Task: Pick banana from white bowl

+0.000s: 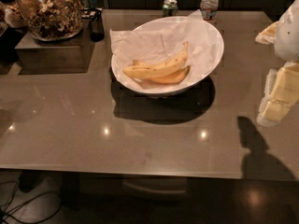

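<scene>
Banana (156, 69) lying in white bowl (216, 55), upper ctr of frame — pick not yet started. Pincer (278, 94) at right edge, well apart, over tabletop (93, 125) — grip state: open, empty.

The gripper (276, 97), well to the right of the white bowl (212, 34), is built of blocky, pale cream-yellow pieces with whitish, ribbed edging. Above it, also right of the bowl, sits a smooth, rounded white arm shell (288, 34).

Green can (170, 7), water bottle (209, 3), snack jar (51, 10), orange-yellow banana (174, 77)
</scene>
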Motion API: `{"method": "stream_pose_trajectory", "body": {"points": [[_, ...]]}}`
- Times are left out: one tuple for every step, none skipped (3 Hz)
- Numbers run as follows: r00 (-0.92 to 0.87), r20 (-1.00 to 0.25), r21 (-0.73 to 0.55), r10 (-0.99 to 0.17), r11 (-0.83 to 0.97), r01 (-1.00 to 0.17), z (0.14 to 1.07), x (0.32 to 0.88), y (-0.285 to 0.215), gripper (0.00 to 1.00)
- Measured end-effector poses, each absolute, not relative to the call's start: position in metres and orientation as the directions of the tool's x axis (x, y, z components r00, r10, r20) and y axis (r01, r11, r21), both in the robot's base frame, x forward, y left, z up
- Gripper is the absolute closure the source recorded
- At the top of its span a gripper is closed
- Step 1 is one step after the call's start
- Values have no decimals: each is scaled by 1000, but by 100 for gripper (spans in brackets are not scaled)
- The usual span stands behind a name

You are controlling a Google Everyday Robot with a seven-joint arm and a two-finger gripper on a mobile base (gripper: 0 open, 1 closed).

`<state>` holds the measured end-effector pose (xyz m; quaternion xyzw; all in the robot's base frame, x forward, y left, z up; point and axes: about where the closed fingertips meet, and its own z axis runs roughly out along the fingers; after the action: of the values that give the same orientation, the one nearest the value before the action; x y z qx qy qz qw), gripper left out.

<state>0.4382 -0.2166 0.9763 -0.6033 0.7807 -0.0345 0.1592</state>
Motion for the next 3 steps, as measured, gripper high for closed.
{"method": "stream_pose_trajectory", "body": {"points": [[-221,-208,-247,-953,270,-931,977,438,-216,0],[-193,-282,-255,-940,267,-929,986,463,-202,0],[-55,-358,-273,-932,161,-948,1001,501,-158,0]]}}
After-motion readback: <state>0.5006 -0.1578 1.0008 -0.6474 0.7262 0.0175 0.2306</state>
